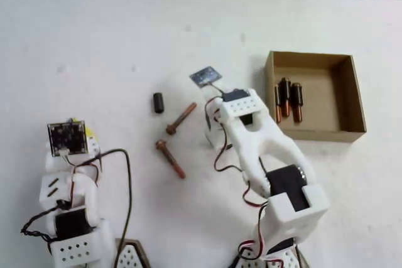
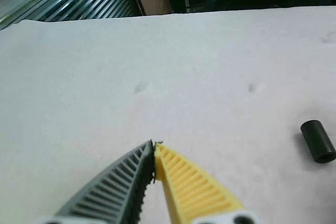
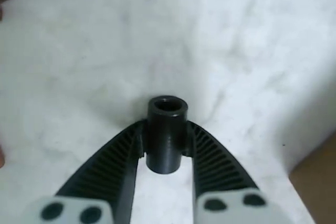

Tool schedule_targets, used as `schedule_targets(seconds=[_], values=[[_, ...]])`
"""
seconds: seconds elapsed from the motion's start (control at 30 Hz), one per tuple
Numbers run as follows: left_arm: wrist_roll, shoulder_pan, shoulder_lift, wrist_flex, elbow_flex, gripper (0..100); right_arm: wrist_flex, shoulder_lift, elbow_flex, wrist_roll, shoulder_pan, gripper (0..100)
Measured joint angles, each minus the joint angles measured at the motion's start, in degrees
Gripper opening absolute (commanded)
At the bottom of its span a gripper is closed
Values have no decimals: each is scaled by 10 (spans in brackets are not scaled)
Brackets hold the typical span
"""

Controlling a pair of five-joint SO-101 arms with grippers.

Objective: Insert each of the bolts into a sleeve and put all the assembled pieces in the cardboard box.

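Right pincer (image 3: 165, 132) pinches a sleeve (image 3: 167, 145) upright near the cardboard box (image 1: 356, 95); left pincer (image 2: 154, 148) pressed together over the tabletop (image 2: 184, 66). Risk: narrow hold, so sleeve may twist when a bolt (image 1: 181, 118) enters

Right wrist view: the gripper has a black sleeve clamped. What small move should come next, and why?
Probably the left gripper should open and move toward the nearer bolt. The right gripper grips a sleeve with its bore unblocked, the left is shut on nothing, and that bolt and a second bolt lie loose on the table, not yet sleeved.
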Motion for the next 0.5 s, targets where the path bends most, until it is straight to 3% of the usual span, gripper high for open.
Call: schedule_targets(seconds=[0.5], values=[[-4,0,0,0,0,42,33,-71,4,1,-8,17]])
